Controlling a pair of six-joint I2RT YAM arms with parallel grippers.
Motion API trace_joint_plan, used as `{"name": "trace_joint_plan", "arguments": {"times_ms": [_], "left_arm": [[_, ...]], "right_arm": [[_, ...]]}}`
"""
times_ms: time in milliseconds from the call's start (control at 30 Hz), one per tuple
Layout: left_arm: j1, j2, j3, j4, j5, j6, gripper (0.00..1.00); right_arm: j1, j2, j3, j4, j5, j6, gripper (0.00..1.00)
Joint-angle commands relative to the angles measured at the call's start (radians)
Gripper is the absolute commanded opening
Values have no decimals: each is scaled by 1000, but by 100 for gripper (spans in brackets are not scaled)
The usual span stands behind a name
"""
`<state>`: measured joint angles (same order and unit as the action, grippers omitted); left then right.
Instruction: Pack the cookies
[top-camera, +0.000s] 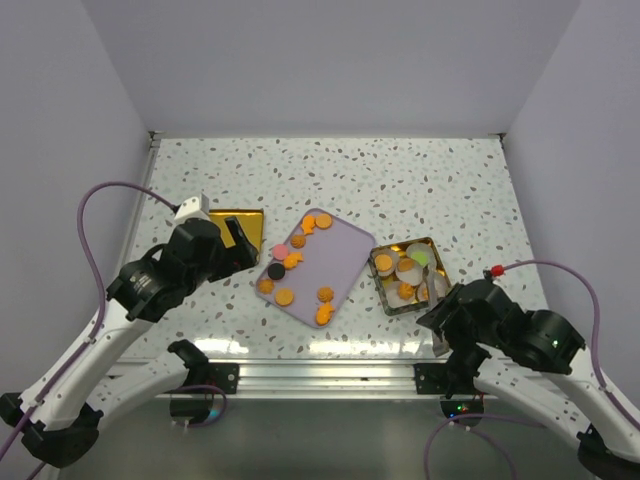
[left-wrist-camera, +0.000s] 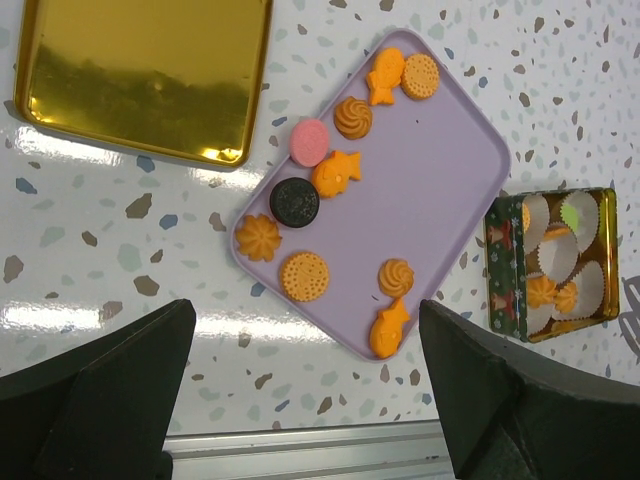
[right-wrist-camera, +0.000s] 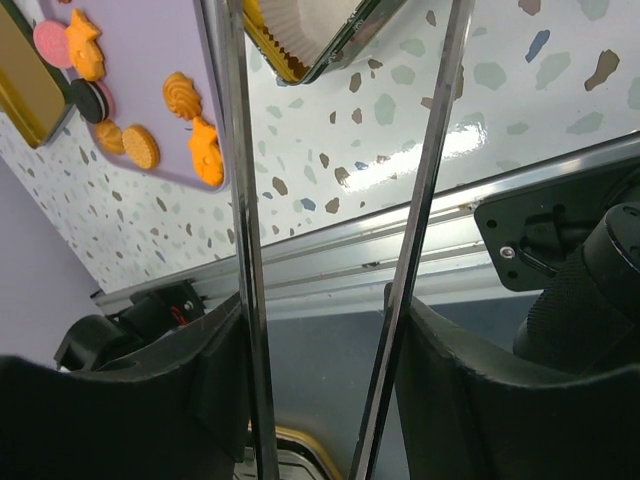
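Several orange cookies, plus a pink one and a black one, lie on a lilac tray. To its right stands a square tin lined with white paper cups; it holds a few orange cookies and a green one. My right gripper is half open around metal tongs, whose two arms reach over the tin's near corner. The tong tips are over the tin. My left gripper hangs open and empty above the table by the tray's near-left edge.
A gold tin lid lies upside down left of the tray, partly under my left arm. An aluminium rail runs along the table's front edge. White walls close in the left, back and right.
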<state>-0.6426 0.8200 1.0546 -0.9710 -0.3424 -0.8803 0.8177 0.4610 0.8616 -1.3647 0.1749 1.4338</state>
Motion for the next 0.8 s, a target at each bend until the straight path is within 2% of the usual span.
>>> {"name": "trace_joint_plan", "arguments": {"times_ms": [0,233,400,700,767], "left_arm": [[1,-10,28,-11,-1,-20,100],[3,-9,28,-11,-6,-19,100],[1,-2,28,-5,-7,-11,100],[3,18,54,5,-15,3,100],[3,16,64,3,-14,-3,100]], "right_arm": [[0,24,22,-226,61,33,55],[0,62,77,-224,87,20,54],[0,208,195,-191,139,-113,53],[-9,703,517,7,205,-417,57],[-60,836,608,47,195,-491,57]]}}
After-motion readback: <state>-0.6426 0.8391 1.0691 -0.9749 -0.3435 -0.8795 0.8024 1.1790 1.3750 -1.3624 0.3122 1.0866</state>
